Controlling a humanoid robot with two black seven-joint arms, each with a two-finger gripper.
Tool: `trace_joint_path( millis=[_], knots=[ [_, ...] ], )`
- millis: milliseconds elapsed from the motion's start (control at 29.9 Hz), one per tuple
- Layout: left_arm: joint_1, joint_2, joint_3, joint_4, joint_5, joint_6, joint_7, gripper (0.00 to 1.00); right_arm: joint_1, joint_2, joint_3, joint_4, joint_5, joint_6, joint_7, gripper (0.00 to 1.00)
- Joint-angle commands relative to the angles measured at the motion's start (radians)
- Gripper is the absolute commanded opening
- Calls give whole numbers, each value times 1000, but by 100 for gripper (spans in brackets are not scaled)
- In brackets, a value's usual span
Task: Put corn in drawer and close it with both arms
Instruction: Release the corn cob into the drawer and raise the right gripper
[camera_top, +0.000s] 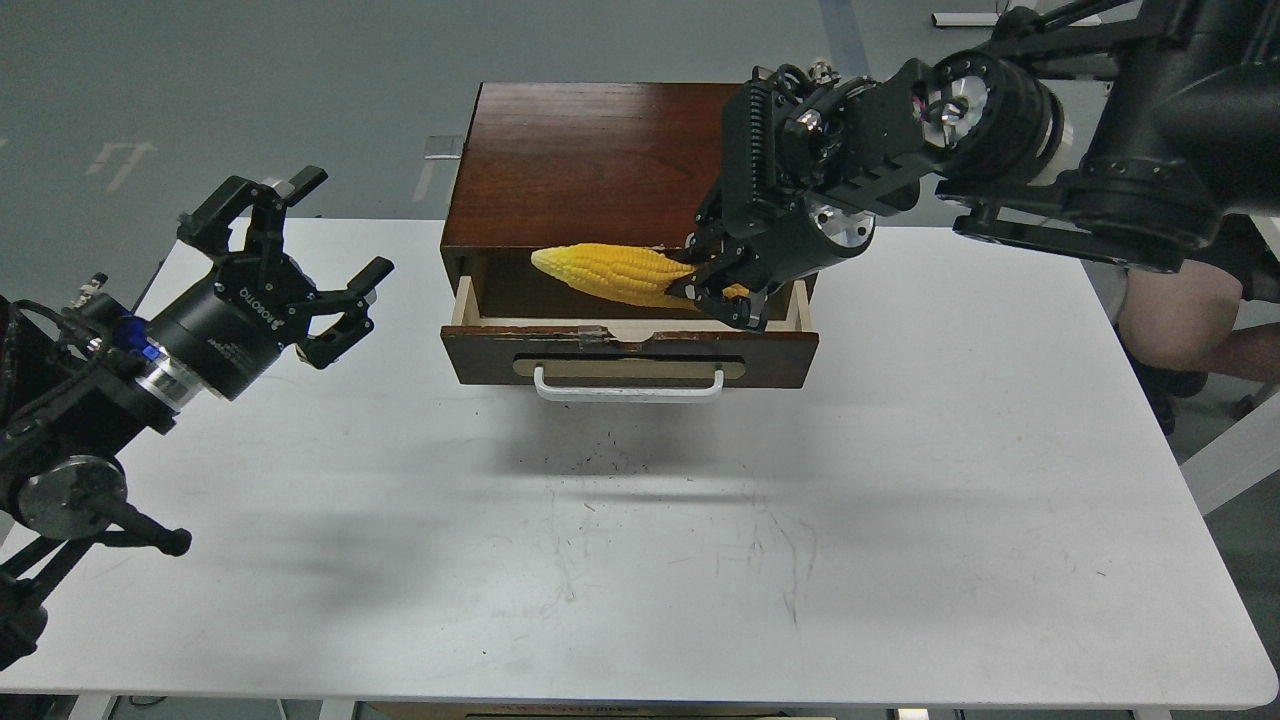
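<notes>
The drawer (630, 357) stands pulled open from the dark reddish-brown cabinet (590, 160), its white bar handle facing me. My right gripper (718, 290) is shut on the thick end of the yellow corn (610, 273) and holds it lying sideways over the open drawer, its tip pointing left. The corn sits level with the drawer's opening, just behind the front panel. My left gripper (300, 245) is open and empty, above the table to the left of the drawer, well apart from it.
The white table (900, 480) carries the cabinet at its back middle. A seated person's leg (1170, 310) shows past the table's right edge. My right arm (1080, 180) reaches in over the cabinet's right side.
</notes>
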Motion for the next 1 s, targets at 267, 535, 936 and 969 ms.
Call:
trace_joint_path(
  millis=[267,535,936,969],
  knots=[
    [0,1,0,-2,0,0,0,99,-20,0,1,-16,1,-3,0,65],
    [0,2,0,0,0,0,0,99,-13,-1,10,-10,30,-6,0,86],
    [0,2,0,0,0,0,-29,99,-6,-135,107,-16,553,-2,0,99],
    [0,2,-1,0,1,0,-36,99,-11,-148,109,-16,595,-2,0,99]
  ],
)
